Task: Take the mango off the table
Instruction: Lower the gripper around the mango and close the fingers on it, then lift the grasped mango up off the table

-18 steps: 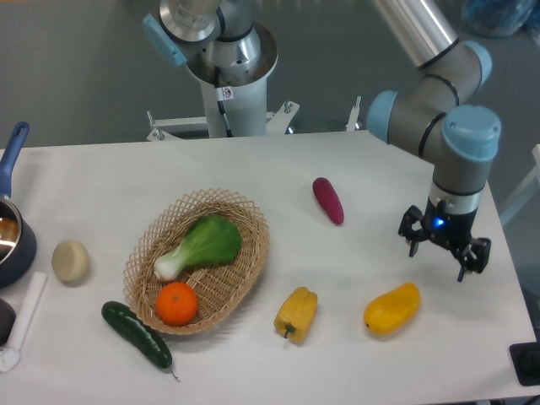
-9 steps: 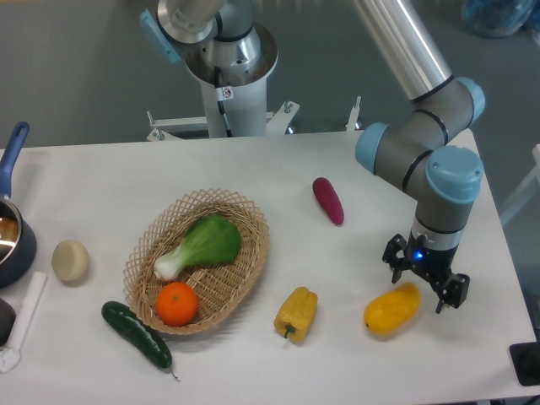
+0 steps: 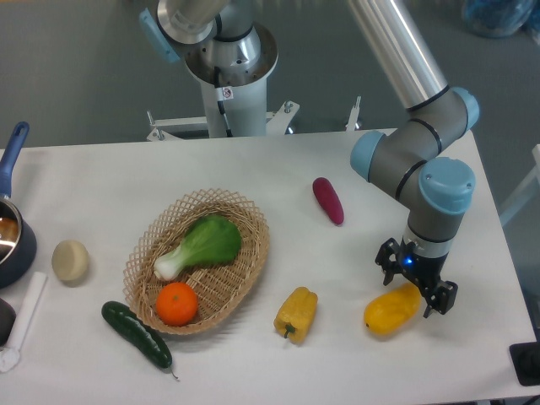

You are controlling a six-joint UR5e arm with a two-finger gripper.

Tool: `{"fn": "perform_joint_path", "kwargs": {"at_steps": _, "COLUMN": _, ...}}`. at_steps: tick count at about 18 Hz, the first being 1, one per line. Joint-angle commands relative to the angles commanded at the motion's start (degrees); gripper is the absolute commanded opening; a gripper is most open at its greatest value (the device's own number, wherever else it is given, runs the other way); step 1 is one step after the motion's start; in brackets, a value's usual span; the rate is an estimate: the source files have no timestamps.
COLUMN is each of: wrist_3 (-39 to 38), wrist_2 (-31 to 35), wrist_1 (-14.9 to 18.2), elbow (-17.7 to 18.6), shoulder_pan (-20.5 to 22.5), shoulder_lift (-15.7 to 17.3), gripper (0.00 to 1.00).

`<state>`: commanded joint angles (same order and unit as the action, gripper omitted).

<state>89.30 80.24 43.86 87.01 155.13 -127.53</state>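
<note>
The mango [image 3: 388,310] is a smooth yellow-orange oval lying on the white table [image 3: 354,371] near its front right. My gripper [image 3: 416,286] hangs open directly over the mango's right end, one finger on the far left side and one on the near right side of that end. Nothing is gripped. The right tip of the mango is partly hidden behind the gripper.
A yellow bell pepper [image 3: 296,313] lies left of the mango. A purple vegetable [image 3: 328,200] lies further back. A wicker basket [image 3: 249,261] holds bok choy [image 3: 201,245] and an orange [image 3: 177,304]. A cucumber [image 3: 137,334], a pale round thing [image 3: 70,261] and a pot [image 3: 12,240] are at the left.
The gripper has moved left and down toward the front of the table, from beside the mango's right to directly over its right end. It stays open. The mango has not moved.
</note>
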Motion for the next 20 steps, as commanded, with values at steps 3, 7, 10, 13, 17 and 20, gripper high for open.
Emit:
{"fn": "perform_joint_path", "kwargs": {"at_steps": 3, "wrist_3": -0.09, "wrist_2": 0.09, "wrist_1": 0.00, "elbow": 0.09, "shoulder_pan": -0.09, "shoulder_lift": -0.44, "gripper": 1.00}}
{"fn": "perform_joint_path", "kwargs": {"at_steps": 7, "wrist_3": -0.44, "wrist_2": 0.26, "wrist_1": 0.00, "elbow": 0.00, "shoulder_pan": -0.44, "shoulder_lift": -0.97, "gripper": 1.00}}
{"fn": "perform_joint_path", "kwargs": {"at_steps": 10, "wrist_3": -0.44, "wrist_2": 0.26, "wrist_1": 0.00, "elbow": 0.00, "shoulder_pan": -0.44, "shoulder_lift": -1.23, "gripper": 1.00}}
{"fn": "perform_joint_path", "kwargs": {"at_steps": 13, "wrist_3": -0.53, "wrist_2": 0.35, "wrist_1": 0.00, "elbow": 0.09, "shoulder_pan": -0.53, "shoulder_lift": -1.41, "gripper": 1.00}}
{"fn": "perform_joint_path", "kwargs": {"at_steps": 17, "wrist_3": -0.61, "wrist_2": 0.44, "wrist_1": 0.00, "elbow": 0.00, "shoulder_pan": -0.53, "shoulder_lift": -1.41, "gripper": 0.80}}
{"fn": "perform_joint_path", "kwargs": {"at_steps": 20, "wrist_3": -0.62, "wrist_2": 0.44, "wrist_1": 0.00, "elbow": -0.35, "shoulder_pan": -0.53, "shoulder_lift": -1.41, "gripper": 0.60}}
